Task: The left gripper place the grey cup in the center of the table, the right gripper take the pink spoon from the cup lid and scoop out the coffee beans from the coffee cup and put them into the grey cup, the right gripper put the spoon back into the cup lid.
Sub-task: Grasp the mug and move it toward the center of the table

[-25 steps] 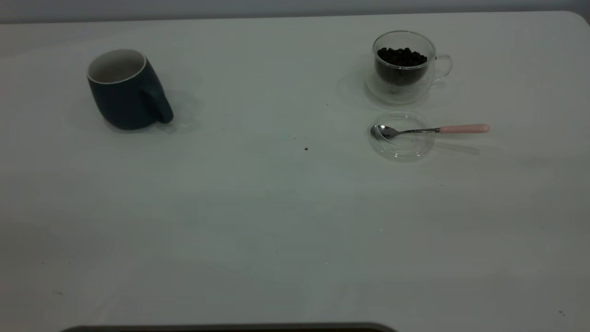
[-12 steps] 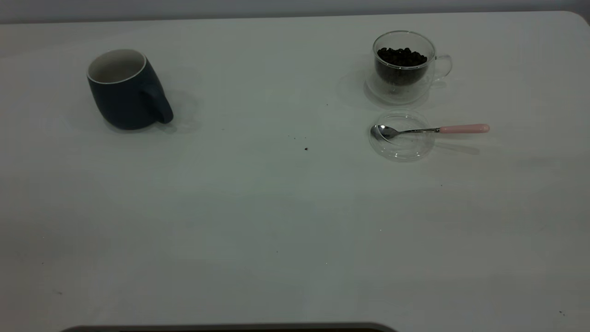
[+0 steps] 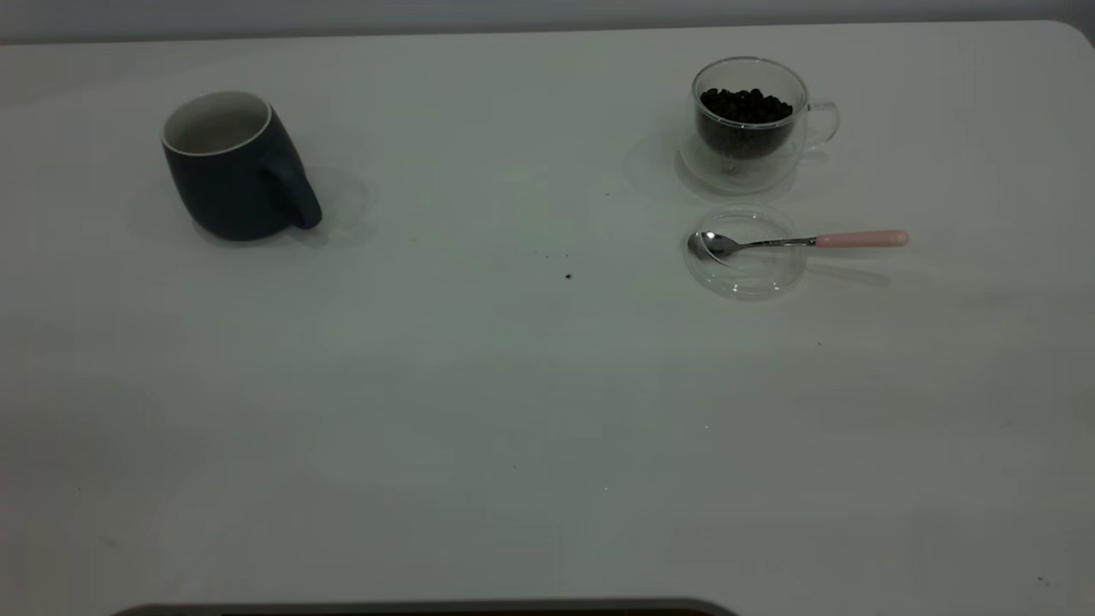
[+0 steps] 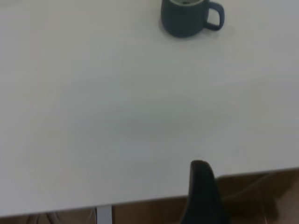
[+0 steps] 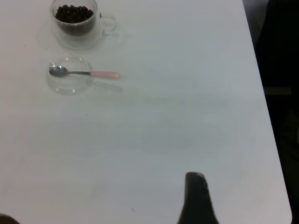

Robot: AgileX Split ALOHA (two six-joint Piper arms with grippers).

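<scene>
On table, unmarked grey cup, pink spoon

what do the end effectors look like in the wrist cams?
Only a sliver of each shows. The left end effector is a matte black, rounded-tip finger. The right end effector looks alike: plain black, tapering, no markings. No cables are clearly visible. Neither appears in the exterior view.

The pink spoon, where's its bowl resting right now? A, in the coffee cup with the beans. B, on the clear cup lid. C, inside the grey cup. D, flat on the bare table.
B: the spoon has its metal bowl on the lid, with the pink handle sticking out past the lid's rim, away from the grey cup.
</scene>
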